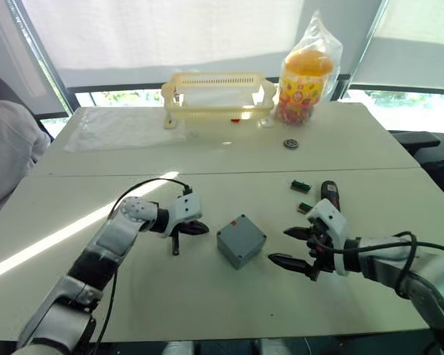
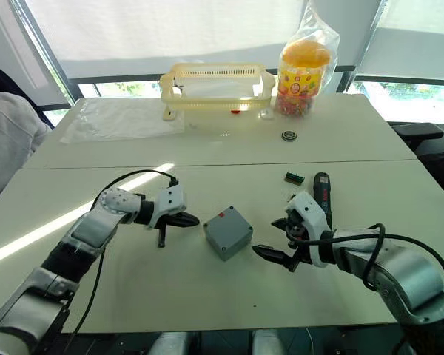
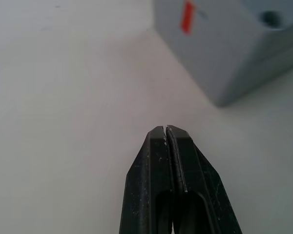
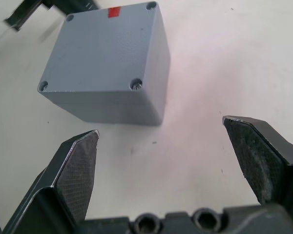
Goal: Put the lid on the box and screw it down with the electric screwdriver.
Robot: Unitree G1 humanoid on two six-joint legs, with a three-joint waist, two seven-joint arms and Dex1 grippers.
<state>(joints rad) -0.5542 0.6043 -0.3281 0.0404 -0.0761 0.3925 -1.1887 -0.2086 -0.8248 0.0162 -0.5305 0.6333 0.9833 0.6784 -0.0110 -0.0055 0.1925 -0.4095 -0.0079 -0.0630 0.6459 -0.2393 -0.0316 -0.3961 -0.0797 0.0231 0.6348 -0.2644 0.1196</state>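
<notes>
On a white table (image 1: 207, 155) seen from the head camera, the grey-blue box (image 1: 241, 240) sits between the robot's two arms with its lid (image 1: 239, 231) already resting on top, a small red mark at one edge. To the box's left, the left gripper (image 1: 186, 231) moves near it with its black fingers pinched together and empty. To the box's right, the right gripper (image 1: 296, 248) points toward the box with its two fingers spread wide, holding nothing. Just beyond that gripper lies the electric screwdriver (image 1: 330, 195), flat on the table beside two small green components (image 1: 302, 186). At the far edge stand a yellow basket (image 1: 217, 95) and a bagged candy jar (image 1: 305, 78), with a small round metal part (image 1: 291, 143) in front of them. From the left wrist camera, the closed fingertips (image 3: 166, 146) meet over bare tabletop, apart from a corner of the box carrying the red mark (image 3: 187, 15). From the right wrist camera, the parted finger pads (image 4: 80, 165) frame the lidded box, its corner screw holes (image 4: 136, 84) visible, with neither pad touching it.
</notes>
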